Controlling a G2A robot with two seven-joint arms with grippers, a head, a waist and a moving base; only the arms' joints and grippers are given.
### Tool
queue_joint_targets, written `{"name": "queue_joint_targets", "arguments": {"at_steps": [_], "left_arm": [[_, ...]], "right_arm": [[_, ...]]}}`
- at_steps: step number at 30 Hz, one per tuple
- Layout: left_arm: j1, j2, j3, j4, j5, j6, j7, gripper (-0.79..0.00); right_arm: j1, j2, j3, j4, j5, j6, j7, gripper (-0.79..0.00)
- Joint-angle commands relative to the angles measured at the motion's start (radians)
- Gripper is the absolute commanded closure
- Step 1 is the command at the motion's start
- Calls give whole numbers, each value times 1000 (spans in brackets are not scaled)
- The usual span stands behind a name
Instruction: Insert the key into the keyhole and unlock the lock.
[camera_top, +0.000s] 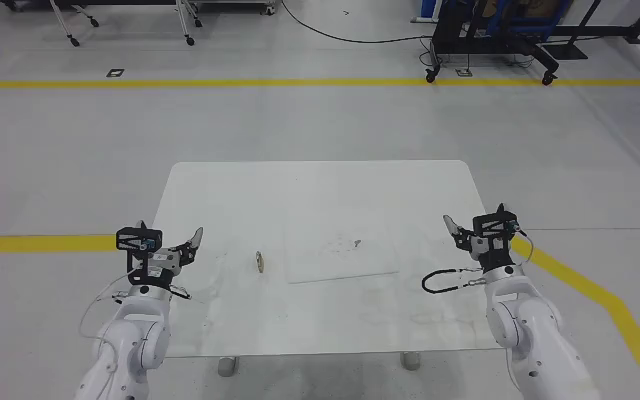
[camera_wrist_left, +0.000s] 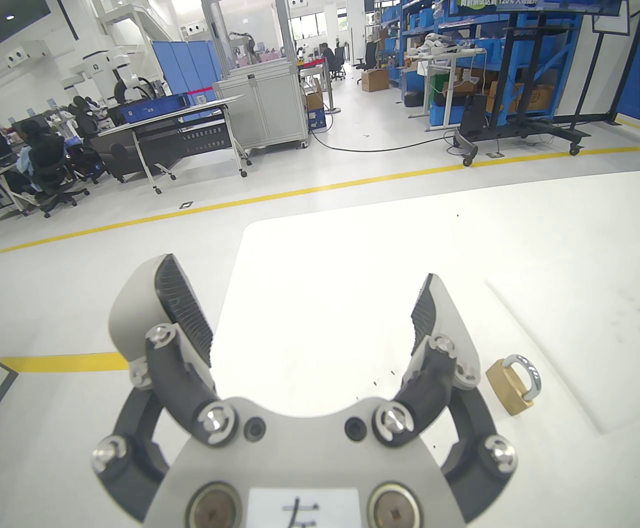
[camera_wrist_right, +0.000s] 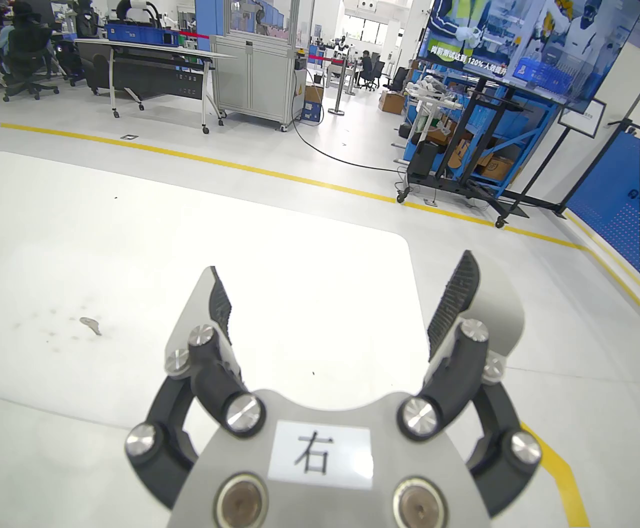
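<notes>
Left claw (camera_wrist_left: 299, 300): is being held wide open with nothing in it, at the near left edge of the counter (camera_top: 300, 190).
Right claw (camera_wrist_right: 340, 280): is being held just as wide open, nothing gripped, at the near right edge of the counter.
Lock (camera_wrist_left: 511, 387): a small brass padlock with a silver shackle is standing upright on the bare counter, centre-left, just left of the mat and apart from both claws.
Key (camera_wrist_right: 91, 325): a small silver key is lying flat on the mat, to the right of the lock and apart from it.
Holder: a thin white mat (camera_top: 330, 265) is serving as the one carrying surface, and the key alone is being carried on it.
Keyhole: which way it is facing cannot be told.
Risk, key: being thin and flat, it could be pushed along the mat or pinched crooked by the pads.
Risk, lock: if it is not being steadied by the other claw, it could be slid or spun by the key's push.
Risk, insertion: with the key tilted in the grip, the keyhole could be missed or the key jammed.
</notes>
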Motion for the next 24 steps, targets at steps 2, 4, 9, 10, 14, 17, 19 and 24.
{"name": "queue_joint_targets", "arguments": {"at_steps": [2, 4, 9, 10, 14, 17, 19, 24], "left_arm": [[0, 0, 0, 0, 0, 0, 0, -785], [0, 0, 0, 0, 0, 0, 0, -784], [0, 0, 0, 0, 0, 0, 0, -785], [0, 0, 0, 0, 0, 0, 0, -785], [0, 0, 0, 0, 0, 0, 0, -785], [0, 0, 0, 0, 0, 0, 0, -785], [0, 0, 0, 0, 0, 0, 0, -785], [0, 0, 0, 0, 0, 0, 0, -785]], "right_arm": [[0, 0, 0, 0, 0, 0, 0, -785], [0, 0, 0, 0, 0, 0, 0, -784], [49, 0, -55, -6, -69, -53, 88, -785], [71, 0, -81, -4, -92, -71, 119, -785], [151, -3, -159, 11, -142, -155, 214, -785], [208, -3, -192, 44, -119, -262, 263, -785], [249, -3, -215, 77, -90, -354, 301, -785], [338, -4, -258, 172, -22, -513, 333, -785]]}}
